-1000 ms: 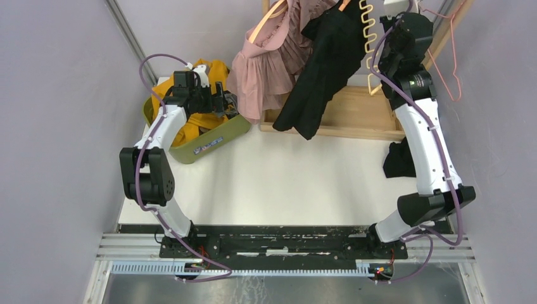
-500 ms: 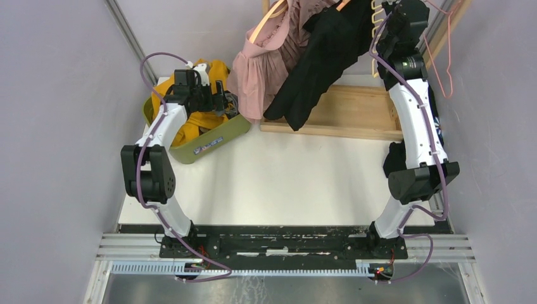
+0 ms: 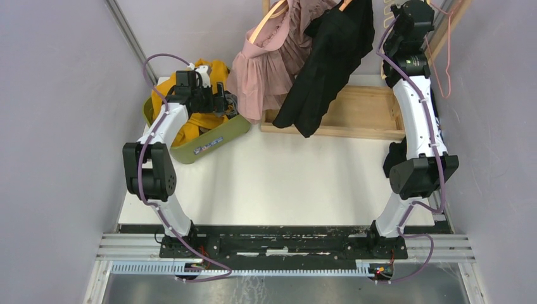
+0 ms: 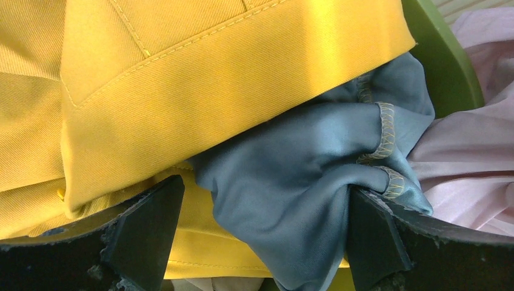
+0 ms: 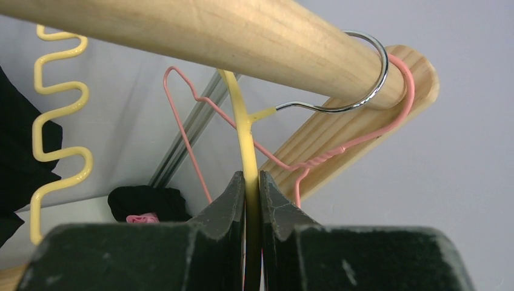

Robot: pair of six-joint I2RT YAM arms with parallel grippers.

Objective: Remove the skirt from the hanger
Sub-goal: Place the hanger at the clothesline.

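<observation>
Here the right pincer (image 5: 251, 177), at 1 o'clock, is pinching the yellow hanger (image 5: 242, 124), risking unhooking it if withdrawn unopened, while the left pincer (image 4: 260, 233) is gaping over the apparent skirt (image 4: 291, 163) in the bin (image 3: 221, 136) at 10 o'clock.

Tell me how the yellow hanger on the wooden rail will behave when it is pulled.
Probably light and fairly stiff: the yellow hanger is a thin rod with crisp bends. It would likely swing or slide easily, since only its metal hook loops over the wooden rail. Its smooth coating may slip between the right tool's shut jaws.
</observation>
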